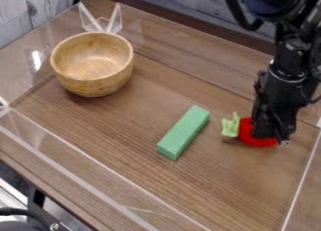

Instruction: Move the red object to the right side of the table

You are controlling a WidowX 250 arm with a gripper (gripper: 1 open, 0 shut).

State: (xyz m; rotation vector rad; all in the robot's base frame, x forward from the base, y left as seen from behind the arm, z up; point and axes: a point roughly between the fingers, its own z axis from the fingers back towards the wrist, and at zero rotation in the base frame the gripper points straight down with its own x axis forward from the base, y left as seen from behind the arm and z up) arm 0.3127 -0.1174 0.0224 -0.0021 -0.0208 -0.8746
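Note:
The red object (254, 138) rests on the table (138, 113) near its right wall, a light green leafy bit (230, 127) sticking out on its left. My black gripper (266, 128) comes straight down onto it, and its body hides most of the red ball. The fingers appear shut on the ball, which still touches the wood.
A green rectangular block (183, 131) lies diagonally just left of the red object. A wooden bowl (92, 63) stands at the back left. Low clear plastic walls (302, 183) rim the tabletop, the right one close to my gripper.

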